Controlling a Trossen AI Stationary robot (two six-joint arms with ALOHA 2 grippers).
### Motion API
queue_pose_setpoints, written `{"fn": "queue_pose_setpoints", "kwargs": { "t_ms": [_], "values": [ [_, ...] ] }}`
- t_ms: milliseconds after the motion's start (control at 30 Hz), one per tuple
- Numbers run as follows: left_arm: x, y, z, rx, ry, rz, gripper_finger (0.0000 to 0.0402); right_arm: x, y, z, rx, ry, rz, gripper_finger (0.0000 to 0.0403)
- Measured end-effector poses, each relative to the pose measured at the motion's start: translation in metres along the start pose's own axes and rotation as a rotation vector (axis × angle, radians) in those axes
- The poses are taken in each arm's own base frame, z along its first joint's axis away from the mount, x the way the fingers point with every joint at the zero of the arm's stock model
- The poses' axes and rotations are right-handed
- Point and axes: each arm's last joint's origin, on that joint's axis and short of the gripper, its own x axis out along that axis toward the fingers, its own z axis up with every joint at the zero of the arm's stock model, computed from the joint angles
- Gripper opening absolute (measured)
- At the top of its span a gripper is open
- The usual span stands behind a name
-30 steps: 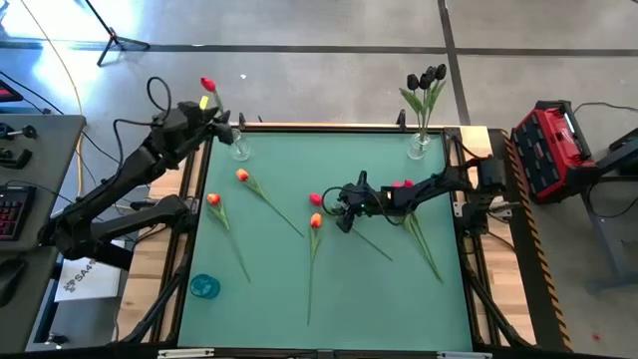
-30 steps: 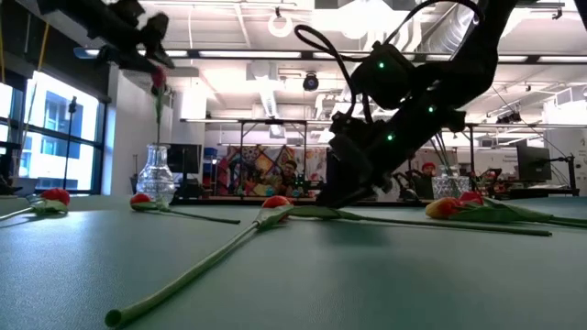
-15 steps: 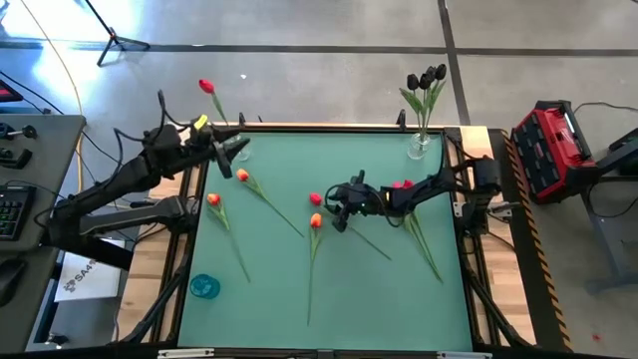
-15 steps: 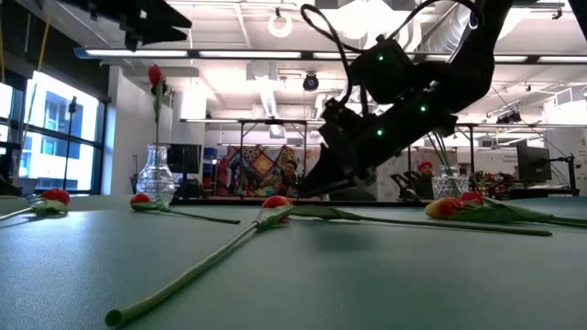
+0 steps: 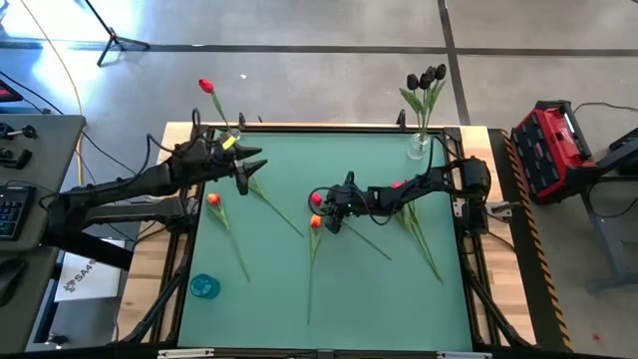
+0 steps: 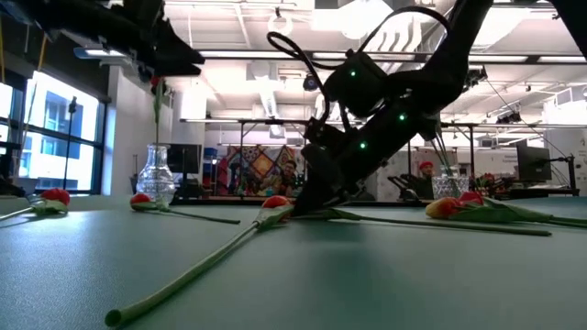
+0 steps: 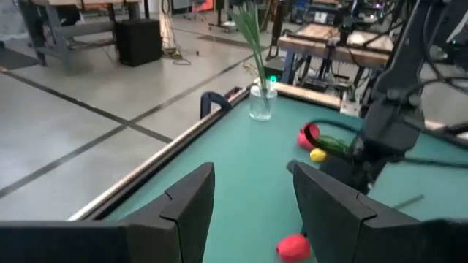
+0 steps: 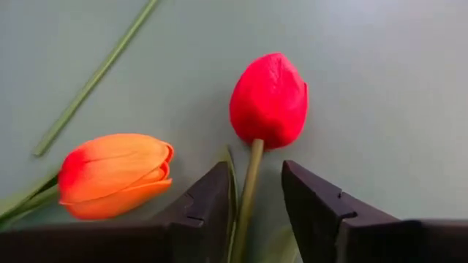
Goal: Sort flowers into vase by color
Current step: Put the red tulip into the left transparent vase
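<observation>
At the middle of the green table mat (image 5: 399,289) lies a red tulip with a thin green stem (image 8: 268,102), its head just beside an orange tulip head (image 8: 113,174) whose own stem runs off toward the table's front. The right gripper (image 5: 331,211) is down on the mat with its two dark fingers (image 8: 322,204) straddling the red tulip's stem just below the head, part-closed but not visibly touching it, so nothing is held yet; low and astride is how a thin stem lying flat has to be taken. The left gripper (image 5: 242,170) hovers empty and part open near the clear glass vase holding one red tulip (image 5: 232,138) at the far left corner. A second glass vase of dark tulips (image 5: 423,140) stands at the far right corner. A second ago the right gripper sat further right with its fingers wider apart; the left was up at its vase.
</observation>
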Motion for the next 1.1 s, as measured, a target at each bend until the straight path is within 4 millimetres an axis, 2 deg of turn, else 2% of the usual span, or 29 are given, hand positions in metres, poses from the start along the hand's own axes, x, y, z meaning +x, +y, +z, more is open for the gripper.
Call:
{"fn": "queue_pose_setpoints", "kwargs": {
  "t_ms": [100,233,300,433,533,667,767,900,1100],
  "values": [
    [0.005,-0.003,-0.011,-0.016,-0.002,-0.011,0.0177,0.0,0.0,0.0,0.004,-0.001,-0.001,0.0091],
    [0.011,-0.009,-0.022,-0.033,-0.001,-0.044,0.0177,0.001,0.001,0.004,0.015,0.002,0.012,0.0028],
    [0.014,-0.012,-0.029,-0.036,0.0,-0.062,0.0177,0.001,0.002,0.006,0.027,0.001,0.02,0.0008],
    [0.018,-0.019,-0.037,-0.026,0.024,-0.094,0.0177,0.001,0.005,0.013,0.06,-0.018,0.033,0.0015],
    [0.022,-0.024,-0.042,-0.015,0.057,-0.118,0.0177,-0.002,0.007,0.023,0.064,-0.055,0.046,0.0005],
    [0.025,-0.03,-0.046,-0.001,0.081,-0.118,0.0177,-0.016,0.009,0.039,0.074,-0.127,0.044,0.0005],
    [0.026,-0.034,-0.047,-0.028,0.077,-0.096,0.0177,-0.032,0.01,0.055,0.066,-0.216,0.02,0.0002],
    [0.03,-0.047,-0.046,-0.11,0.013,-0.05,0.0177,-0.055,0.017,0.082,0.043,-0.427,0.016,0.0002],
    [0.047,-0.074,-0.051,-0.042,-0.083,-0.114,0.0177,-0.079,0.039,0.106,-0.033,-0.771,0.09,0.0001]
  ]
}}
